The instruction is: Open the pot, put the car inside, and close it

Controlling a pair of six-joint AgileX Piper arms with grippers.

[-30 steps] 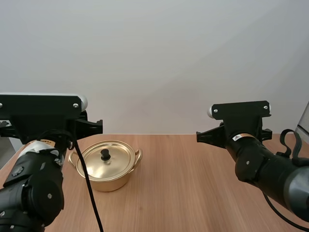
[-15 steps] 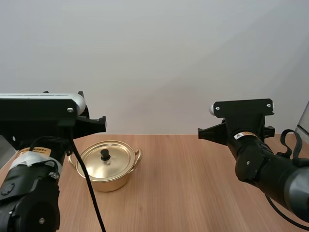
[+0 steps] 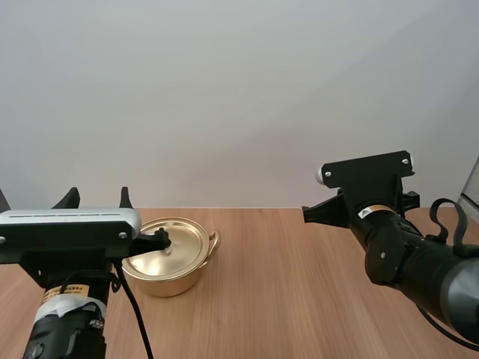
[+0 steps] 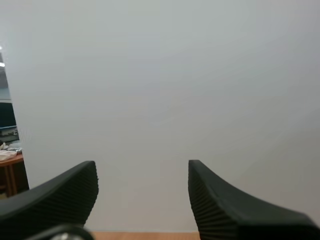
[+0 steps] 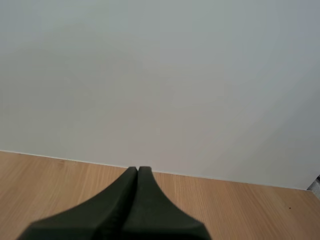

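Lowered since a second ago, the left arm [image 3: 71,228] now partly hides the lidded gold pot [image 3: 187,245] at the frame's lower left on the wooden tabletop [image 3: 284,299]; left gripper [image 4: 142,167] spread, right gripper [image 5: 137,171] pressed together.

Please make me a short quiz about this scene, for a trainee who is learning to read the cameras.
1. True or false: the lid sits on the pot.
2. Of the left pincer and the right pincer, which is open? A) left B) right C) both
3. Fill in: the pot stands on the ___ side of the table.

Key: 1 true. 2 A; the right one lies shut as one dark wedge. 3 left.
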